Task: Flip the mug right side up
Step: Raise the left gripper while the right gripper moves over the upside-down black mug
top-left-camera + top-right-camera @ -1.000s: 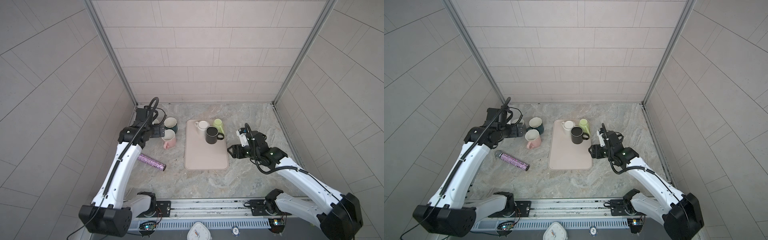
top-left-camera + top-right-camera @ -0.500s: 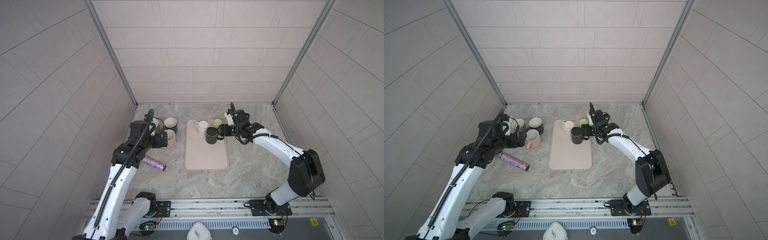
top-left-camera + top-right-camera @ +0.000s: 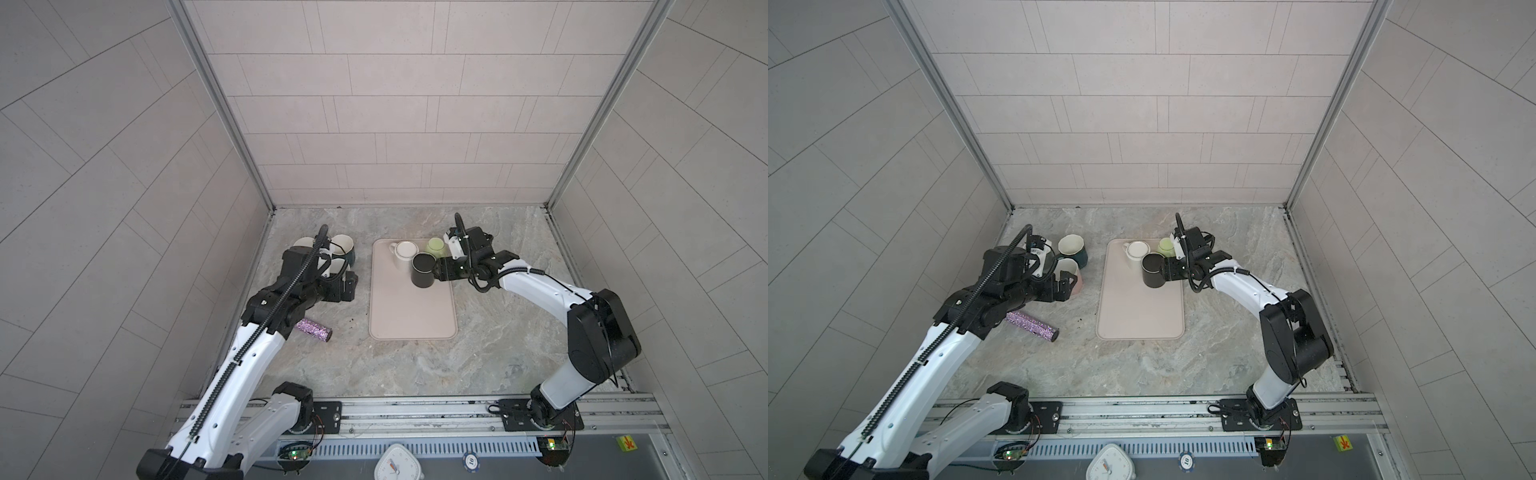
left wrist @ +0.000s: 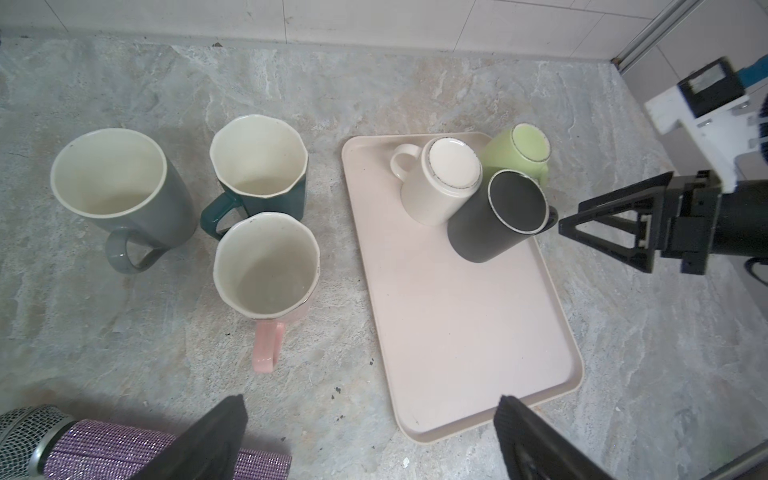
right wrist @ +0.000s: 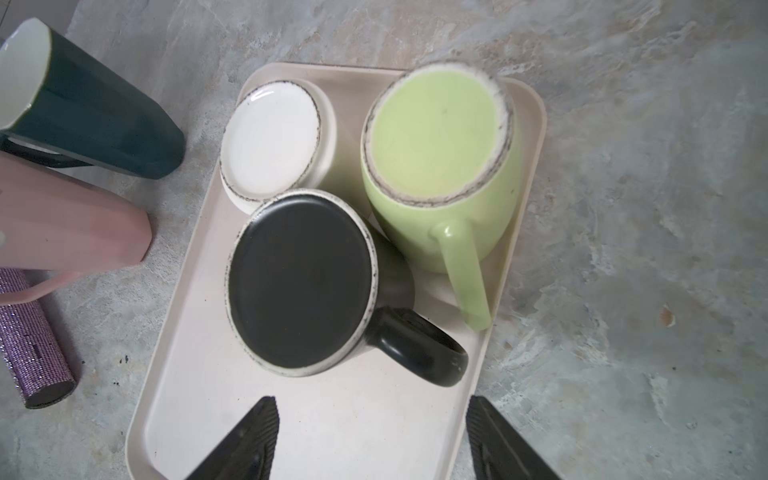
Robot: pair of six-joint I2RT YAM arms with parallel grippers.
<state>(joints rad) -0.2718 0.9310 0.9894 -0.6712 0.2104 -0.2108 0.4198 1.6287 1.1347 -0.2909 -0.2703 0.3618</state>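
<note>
Three mugs stand upside down at the far end of a beige tray [image 3: 411, 316]: a black mug [image 3: 423, 270] [image 5: 299, 278], a white mug [image 3: 405, 253] and a green mug [image 3: 435, 246]. My right gripper [image 3: 441, 271] [image 5: 371, 405] is open and low over the tray's right edge. It points at the black mug's handle [image 5: 419, 351], which lies just ahead of its fingertips. Nothing is between its jaws. My left gripper [image 3: 349, 286] [image 4: 371, 401] is open and empty, hovering left of the tray over the pink mug [image 4: 266, 266].
Left of the tray, a grey mug [image 4: 120, 187], a dark teal mug [image 4: 259, 166] and the pink mug stand upright and close together. A purple glitter tube [image 3: 313, 328] lies on the marble counter in front of them. Tiled walls close in the back and both sides.
My right arm swung from the tray's right front to the back, bringing its gripper up to the black mug's handle. My left arm shifted right, toward the tray, and slightly back toward its base, and stayed open.
</note>
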